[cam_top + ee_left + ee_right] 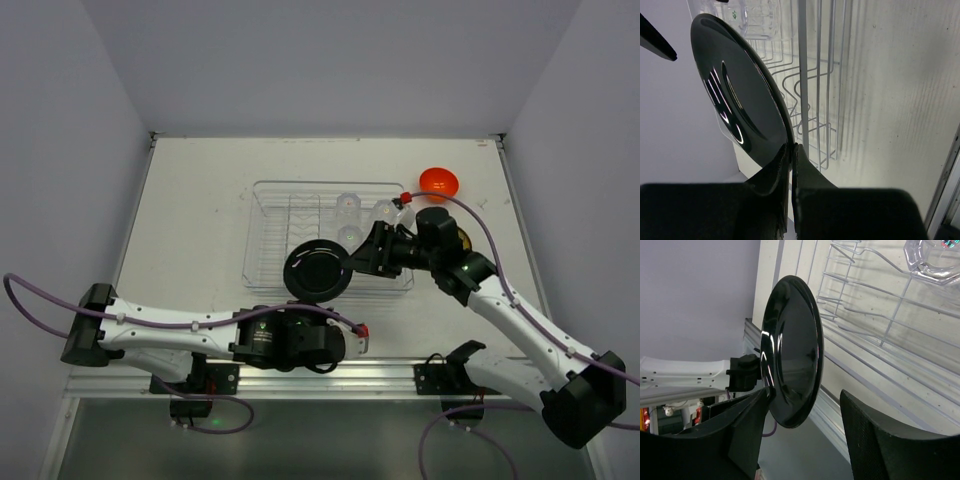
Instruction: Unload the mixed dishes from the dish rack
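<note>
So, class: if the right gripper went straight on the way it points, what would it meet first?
The black plate, pinched on edge by the left gripper. Its rim sits inside the open right gripper, apparently not yet touching, though depth is unclear.

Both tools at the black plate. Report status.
Left tool shut on glossy black round plate, upright above pale slotted dish rack. Right tool open, straddling plate. Clear tumblers apart, deeper in rack.
</note>
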